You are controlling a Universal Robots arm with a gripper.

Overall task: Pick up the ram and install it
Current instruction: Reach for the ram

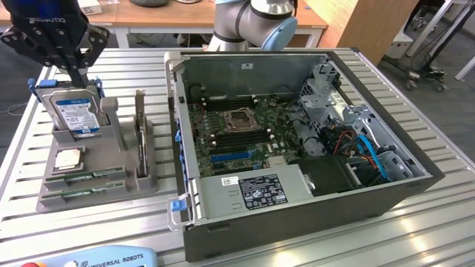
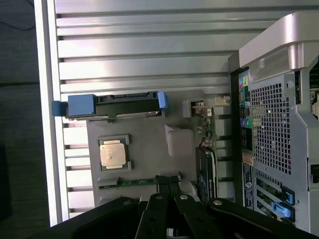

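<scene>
Hovering shut and empty over the grey holder (image 1: 128,188), the gripper (image 1: 78,74) is hanging close above the upright hard drive (image 1: 77,114) and could clip it descending, while the ram (image 1: 83,177) is standing on edge in a holder slot nearby.

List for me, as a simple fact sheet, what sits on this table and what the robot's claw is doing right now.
Gripper: shut, nothing seen in it, above the gray holder
Ram: two green sticks standing on edge in the holder, untouched
Processor chip: flat in the holder, beside the ram
Hard drive: upright in the holder
Expansion card: standing on edge in the holder
Computer case: open, on the exterior view's right, motherboard exposed
Table: slatted metal
</scene>
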